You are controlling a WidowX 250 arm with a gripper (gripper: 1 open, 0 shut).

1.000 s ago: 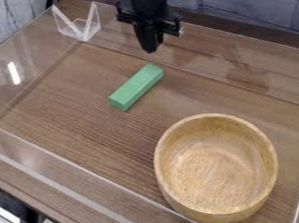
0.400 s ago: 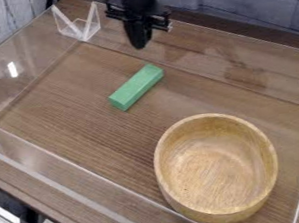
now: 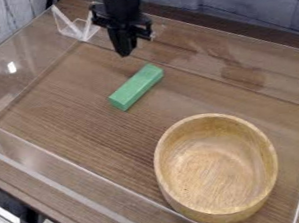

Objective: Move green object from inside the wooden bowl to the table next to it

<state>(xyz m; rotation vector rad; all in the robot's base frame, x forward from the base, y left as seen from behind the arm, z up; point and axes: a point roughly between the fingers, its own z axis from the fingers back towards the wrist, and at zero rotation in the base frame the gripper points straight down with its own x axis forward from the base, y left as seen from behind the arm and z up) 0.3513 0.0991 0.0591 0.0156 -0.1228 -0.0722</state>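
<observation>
pincer (image 3: 113,41) hovering clenched, its arm running out of frame (cropped at the top), green object (image 3: 136,88) lying on brown surface (image 3: 58,111), wooden bowl (image 3: 216,170) sitting apart

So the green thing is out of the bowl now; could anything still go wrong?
Not much, I'd say. The end effector hangs near the clear plastic wall at the back, so swinging further that way might bump it. And if it dipped toward the green block, it could nudge it across the bare wood.
</observation>
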